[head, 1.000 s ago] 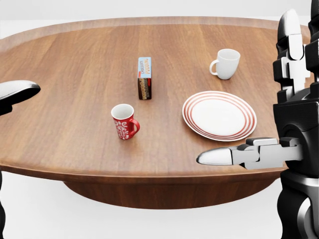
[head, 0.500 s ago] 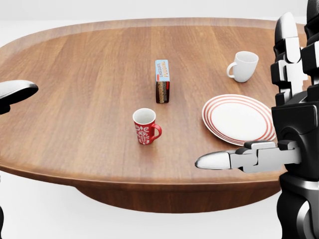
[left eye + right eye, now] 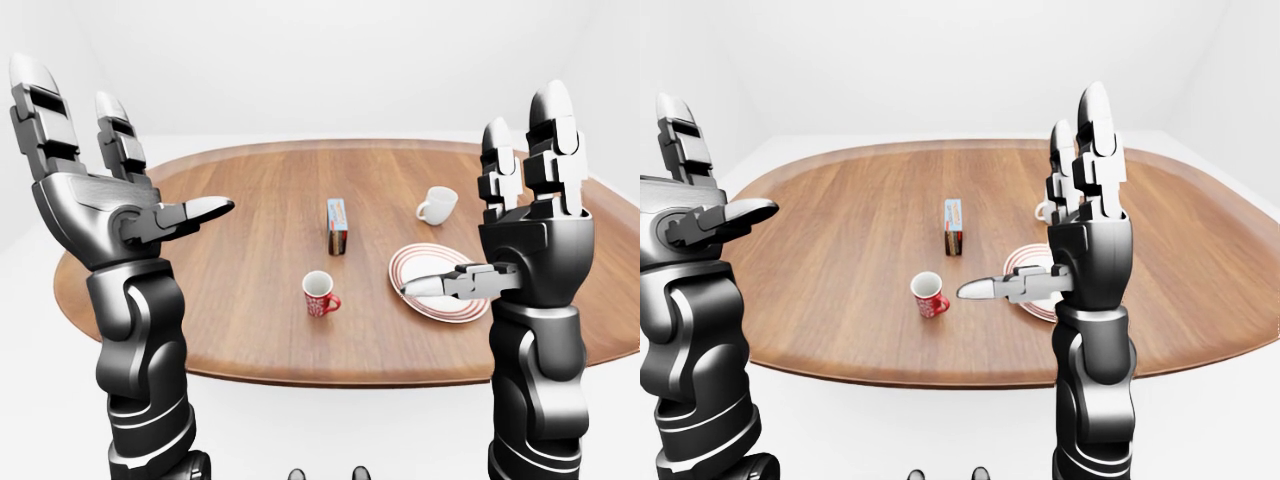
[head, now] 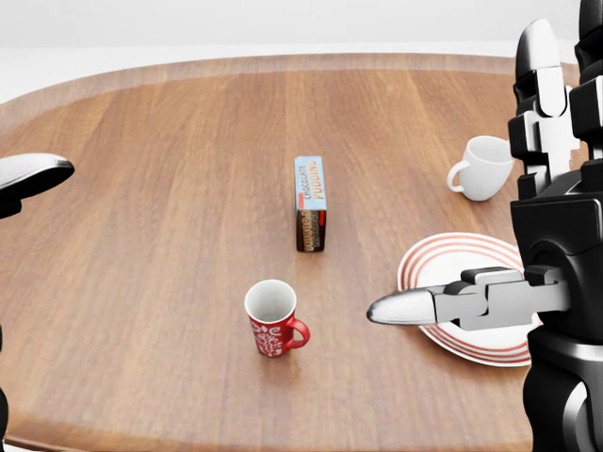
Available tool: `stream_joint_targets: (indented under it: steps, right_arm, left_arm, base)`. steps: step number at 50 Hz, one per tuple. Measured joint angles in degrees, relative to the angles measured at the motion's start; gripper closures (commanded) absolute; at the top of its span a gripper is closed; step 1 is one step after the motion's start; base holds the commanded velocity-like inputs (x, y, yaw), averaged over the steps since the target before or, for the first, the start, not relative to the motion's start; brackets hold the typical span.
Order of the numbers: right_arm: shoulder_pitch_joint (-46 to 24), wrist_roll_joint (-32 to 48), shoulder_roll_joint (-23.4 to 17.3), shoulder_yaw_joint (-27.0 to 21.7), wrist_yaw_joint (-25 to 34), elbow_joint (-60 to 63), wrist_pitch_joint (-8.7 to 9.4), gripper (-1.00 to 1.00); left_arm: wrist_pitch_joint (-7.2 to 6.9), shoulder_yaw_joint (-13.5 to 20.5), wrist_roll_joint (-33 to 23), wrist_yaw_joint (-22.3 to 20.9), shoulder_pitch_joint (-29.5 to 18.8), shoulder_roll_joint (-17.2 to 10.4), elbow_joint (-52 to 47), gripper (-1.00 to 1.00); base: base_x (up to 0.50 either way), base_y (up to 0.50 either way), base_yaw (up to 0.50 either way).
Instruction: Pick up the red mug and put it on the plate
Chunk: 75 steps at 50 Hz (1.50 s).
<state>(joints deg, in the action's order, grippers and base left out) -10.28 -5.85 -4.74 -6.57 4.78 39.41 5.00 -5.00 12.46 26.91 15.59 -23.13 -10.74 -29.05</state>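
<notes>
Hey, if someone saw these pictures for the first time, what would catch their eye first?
Probably the two black robot hands raised open, the left hand at the left-eye view's left and the right hand at its right. Between them, on the wooden table, stands the red mug, left of the red-ringed plate.

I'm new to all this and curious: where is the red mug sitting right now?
In the head view the red mug stands upright on the table, low and centre, below the pudding box and left of the striped plate.

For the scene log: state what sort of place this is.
Probably a bare simulated dining setting: one large oval wooden table in a plain white room, set with a red-rimmed plate, a red mug, a white mug and a pudding box.
</notes>
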Motion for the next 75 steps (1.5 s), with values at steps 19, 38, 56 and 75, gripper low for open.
stream_joint_targets:
  steps: [19, 38, 56, 75]
  right_arm:
    - [0.29, -0.15, 0.05, 0.06, 0.10, 0.50, 0.00, -1.00]
    - [0.25, 0.54, 0.23, 0.36, -0.51, -0.14, 0.00, -1.00]
    - [1.16, 5.05, 0.97, 3.69, 0.48, -0.39, 0.00, -1.00]
    - [4.38, 16.67, 1.71, 20.90, 12.26, 2.30, 0.00, -1.00]
  left_arm:
    - [0.00, 0.08, 0.08, 0.00, 0.32, -0.01, -0.44, -1.00]
    - [0.00, 0.42, 0.29, -0.07, 0.44, -0.21, -0.21, -1.00]
    - [0.00, 0.63, 0.44, 0.11, 0.29, -0.54, -0.24, -1.00]
    - [0.00, 0.53, -0.36, -0.23, 0.84, -0.26, 0.00, -1.00]
  base:
    - [0.50, 0.00, 0.00]
    - [0.29, 0.00, 0.00]
    - [0.00, 0.00, 0.00]
    - [0.00, 0.00, 0.00]
